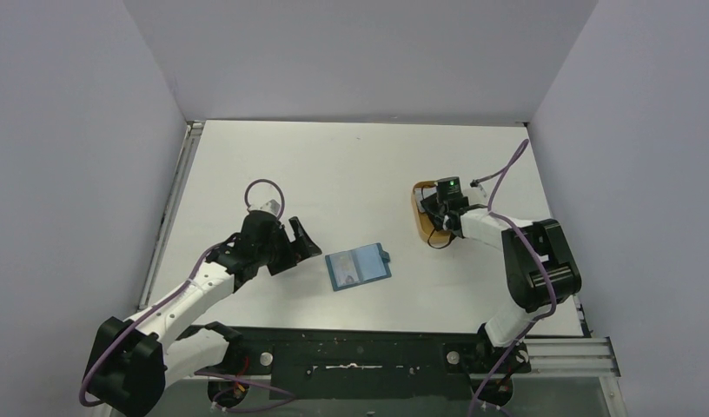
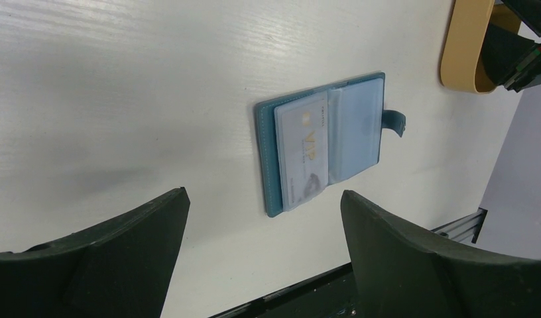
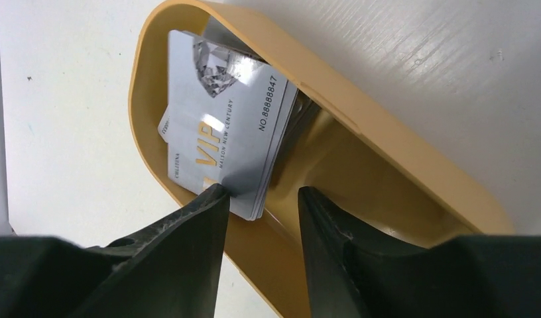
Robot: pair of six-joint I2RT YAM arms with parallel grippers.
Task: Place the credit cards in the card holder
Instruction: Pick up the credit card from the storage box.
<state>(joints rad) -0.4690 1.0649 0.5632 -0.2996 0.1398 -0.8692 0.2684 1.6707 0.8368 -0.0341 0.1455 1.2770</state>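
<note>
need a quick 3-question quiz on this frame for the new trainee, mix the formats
1. True or false: the card holder lies open on the table with one card already in a sleeve.
2. The stack of credit cards sits: A in the orange tray; B on the bare table; C on top of the card holder.
3. Short answer: which arm's tool reaches into the tray, one finger on each side of the stack's corner?

Key: 1 true. 2 A. 3 the right tool.
</note>
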